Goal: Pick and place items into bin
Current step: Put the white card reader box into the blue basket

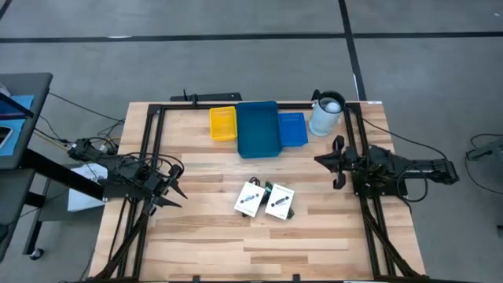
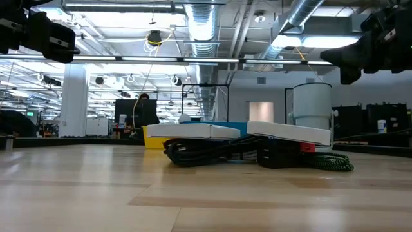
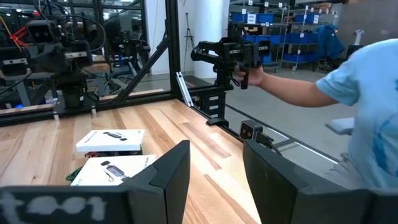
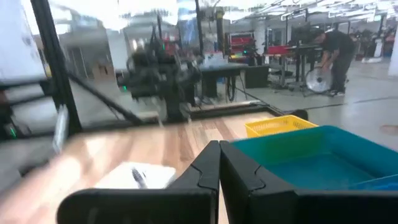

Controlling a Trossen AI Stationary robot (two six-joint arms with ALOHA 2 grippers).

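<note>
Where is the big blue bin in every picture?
High view: the blue bin sits at the table's far edge, middle, between a yellow bin and a small blue tray.
Low view: only a strip of it shows behind the white packages.
Left wrist view: not in it.
Right wrist view: at the right side, beyond the fingers.
Shared landmark: the yellow bin beside it.

Left gripper [image 1: 177, 191]: raised, holding nothing, fingers [image 3: 171, 171] spread apart, pointing toward the right arm. Right gripper [image 1: 338, 163]: raised opposite, holding nothing, fingers [image 4: 208, 168] pressed together, tips touching, aimed toward the left arm.
</note>
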